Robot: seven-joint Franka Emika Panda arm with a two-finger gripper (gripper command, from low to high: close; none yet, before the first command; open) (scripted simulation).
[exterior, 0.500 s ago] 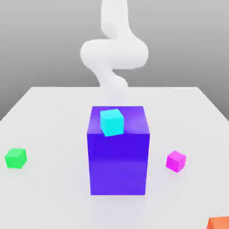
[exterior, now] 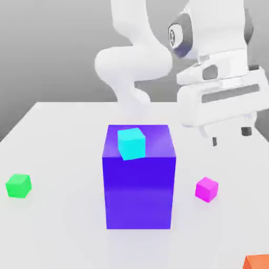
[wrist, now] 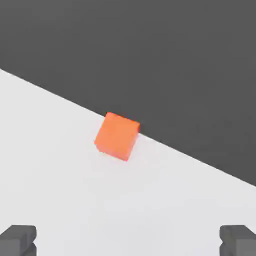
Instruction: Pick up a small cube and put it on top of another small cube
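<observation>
The small magenta cube (exterior: 206, 189) sits on the white table (exterior: 63, 220) at the exterior view's right, beside the big blue-violet block. Far off at the exterior view's left rests the small green cube (exterior: 18, 186). My gripper (exterior: 230, 136) hangs in the air above and slightly to the right of the magenta cube, well clear of it. It is open, and its dark fingertips (wrist: 17, 240) stand wide apart with nothing between them. The hand view looks down on bare table and an orange cube.
A big blue-violet block (exterior: 139, 184) stands mid-table with a small cyan cube (exterior: 131, 143) on top. An orange cube (exterior: 257, 261) (wrist: 117, 136) lies by the table's front edge at the exterior view's right.
The hand and gripper have swung into the exterior view at the upper right, where half a second ago only the arm at the back showed. No cube has moved.
</observation>
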